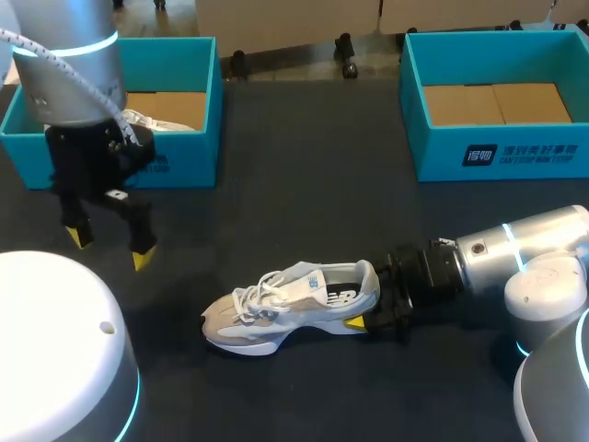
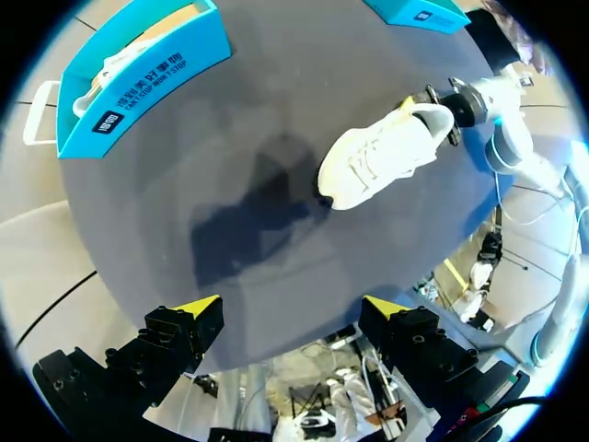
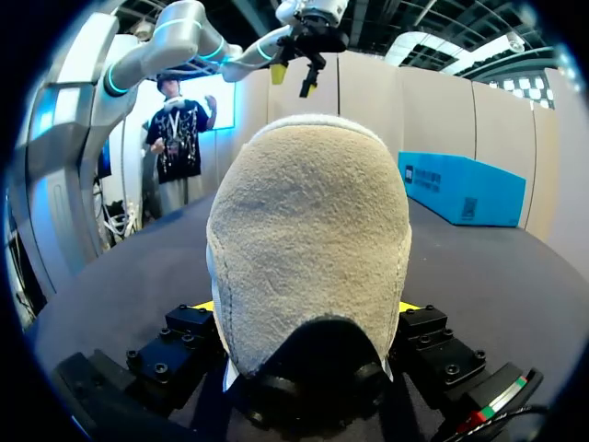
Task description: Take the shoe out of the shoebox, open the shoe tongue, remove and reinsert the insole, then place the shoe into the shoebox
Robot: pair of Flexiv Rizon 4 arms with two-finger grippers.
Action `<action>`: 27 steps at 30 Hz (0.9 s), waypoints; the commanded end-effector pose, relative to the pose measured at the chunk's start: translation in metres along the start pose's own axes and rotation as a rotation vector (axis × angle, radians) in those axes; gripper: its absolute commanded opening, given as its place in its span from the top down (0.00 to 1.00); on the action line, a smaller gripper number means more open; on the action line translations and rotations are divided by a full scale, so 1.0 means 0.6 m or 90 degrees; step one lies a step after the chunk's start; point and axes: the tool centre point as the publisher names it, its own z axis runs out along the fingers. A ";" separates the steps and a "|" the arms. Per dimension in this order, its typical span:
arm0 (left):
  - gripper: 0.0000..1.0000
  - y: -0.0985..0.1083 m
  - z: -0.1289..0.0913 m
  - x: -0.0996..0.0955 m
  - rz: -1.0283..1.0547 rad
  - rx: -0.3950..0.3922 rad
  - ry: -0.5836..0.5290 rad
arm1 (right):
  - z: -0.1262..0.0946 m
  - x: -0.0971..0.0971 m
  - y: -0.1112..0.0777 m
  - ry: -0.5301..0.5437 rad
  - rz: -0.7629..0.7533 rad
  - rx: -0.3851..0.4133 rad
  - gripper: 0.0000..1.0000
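A dark grey table (image 1: 304,157) with a plain, matte top of one even colour is the furniture here, and its surface spreads across the head view. The light on the table is soft and comes from above. In the left wrist view it casts a blurred, dark shadow (image 2: 244,226) with no sharp edges, lying near the middle of the table.

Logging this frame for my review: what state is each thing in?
shoe: out of box, upright on table, heel gripped.
right hand: shut on shoe's heel.
left hand: open, empty, above table.
left shoebox: open, second shoe inside.
right shoebox: open, nothing visible inside.
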 end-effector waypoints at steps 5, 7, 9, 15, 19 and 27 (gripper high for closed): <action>0.00 -0.014 0.021 0.067 -0.155 0.021 0.021 | 0.004 -0.001 0.001 0.000 0.001 0.002 1.00; 0.00 -0.017 0.028 0.091 -0.170 0.026 0.019 | 0.004 -0.001 0.001 0.000 0.001 0.002 1.00; 0.00 -0.025 0.033 0.114 -0.186 0.034 0.016 | 0.004 -0.001 0.001 0.000 0.001 0.002 1.00; 0.00 -0.061 0.044 0.173 -0.261 0.035 0.032 | 0.004 -0.001 0.001 0.000 0.001 0.002 1.00; 0.00 -0.092 0.049 0.218 -0.299 -0.015 0.042 | 0.004 -0.001 0.001 0.000 0.001 0.002 1.00; 0.00 -0.092 0.049 0.218 -0.299 -0.015 0.042 | 0.004 -0.001 0.001 0.000 0.001 0.002 1.00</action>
